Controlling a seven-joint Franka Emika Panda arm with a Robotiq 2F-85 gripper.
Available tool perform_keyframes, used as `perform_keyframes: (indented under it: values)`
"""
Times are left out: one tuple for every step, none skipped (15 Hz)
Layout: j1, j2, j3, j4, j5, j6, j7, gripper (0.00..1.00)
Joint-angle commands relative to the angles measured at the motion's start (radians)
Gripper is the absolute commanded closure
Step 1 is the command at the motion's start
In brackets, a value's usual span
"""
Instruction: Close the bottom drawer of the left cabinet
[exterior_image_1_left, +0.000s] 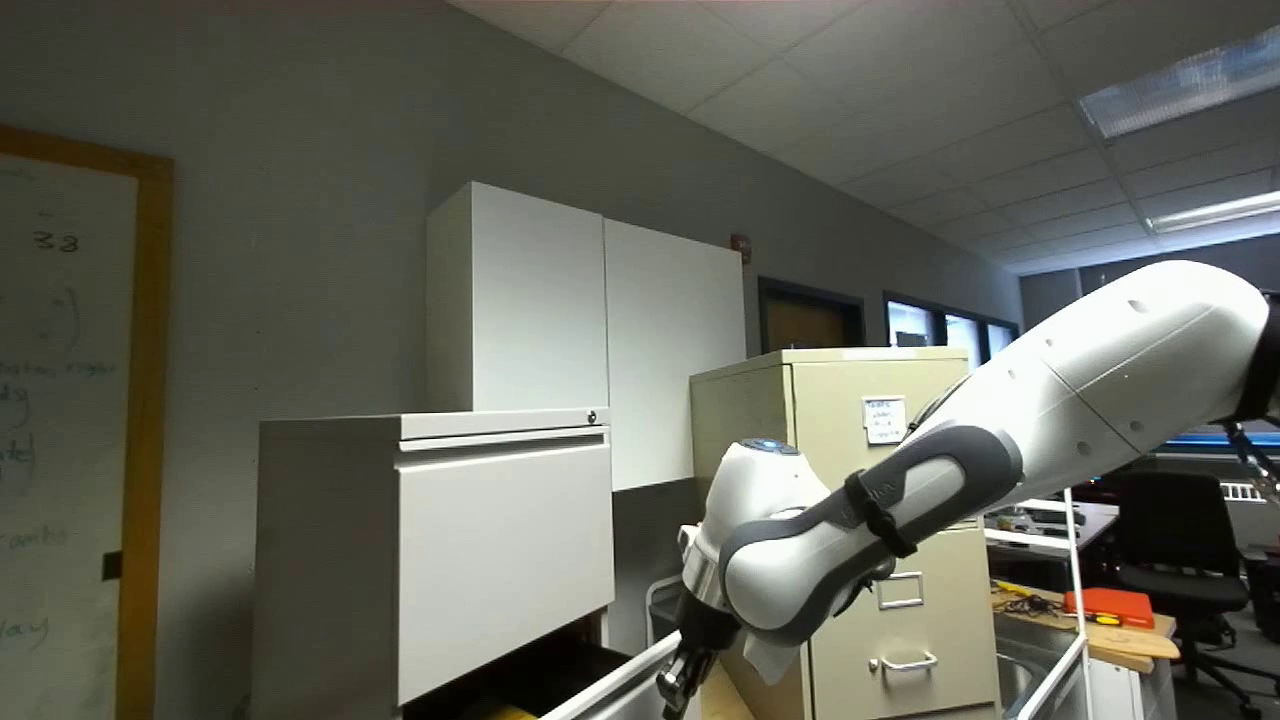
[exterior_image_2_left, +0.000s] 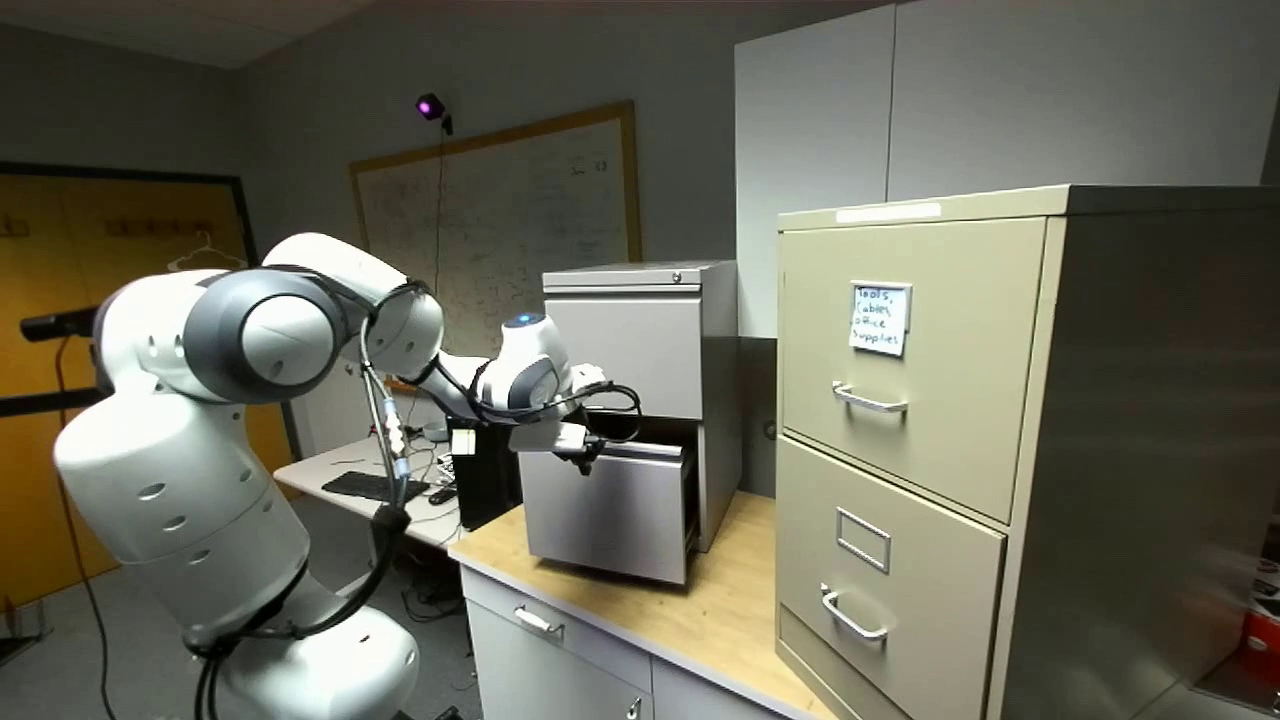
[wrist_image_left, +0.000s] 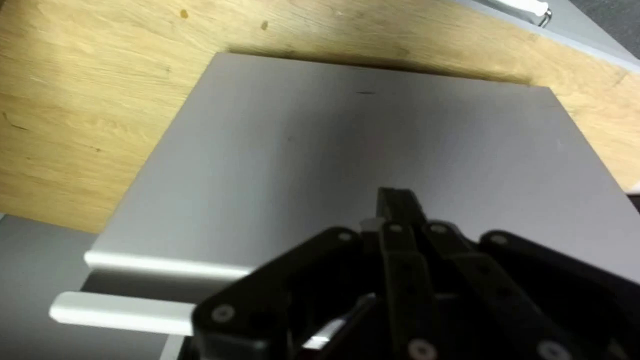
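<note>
The left cabinet is light grey-white metal and stands on a wooden counter; it also shows in an exterior view. Its top drawer is shut. Its bottom drawer is pulled partly out, and its pale rim shows with a dark inside and a bit of something yellow. In the wrist view the drawer's front face fills the middle. My gripper is at the upper edge of that front, on its outer side, pointing down. Its fingertips are together with nothing between them. I cannot tell whether they touch the drawer.
A beige filing cabinet with handles stands beside the left cabinet. The wooden counter lies under the drawer; a handle juts from the counter's front. A white two-door cupboard hangs behind. A desk with a keyboard is beyond.
</note>
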Motion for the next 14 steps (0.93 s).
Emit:
perform_keyframes:
  values:
    - [0.052,0.103,-0.002,0.089,0.123,0.026,-0.071,1.0]
    - [0.064,0.126,-0.004,0.11,0.162,0.03,-0.087,1.0]
    - [0.076,0.162,-0.008,0.142,0.214,0.028,-0.112,1.0]
    - [0.08,0.191,-0.006,0.172,0.26,0.025,-0.132,1.0]
    - [0.077,0.215,0.0,0.2,0.298,0.019,-0.15,1.0]
    - [0.072,0.239,0.005,0.23,0.333,0.017,-0.166,1.0]
    - [0.063,0.26,0.012,0.26,0.362,0.019,-0.177,1.0]
    - [0.054,0.271,0.017,0.282,0.38,0.006,-0.18,1.0]
    - [0.048,0.281,0.021,0.3,0.399,0.005,-0.182,1.0]
    - [0.043,0.294,0.025,0.323,0.419,0.001,-0.185,1.0]
    - [0.036,0.309,0.03,0.344,0.431,-0.001,-0.184,1.0]
    - [0.031,0.324,0.035,0.367,0.444,-0.003,-0.181,1.0]
    - [0.026,0.339,0.041,0.388,0.454,-0.007,-0.179,1.0]
    - [0.02,0.357,0.048,0.412,0.46,-0.012,-0.176,1.0]
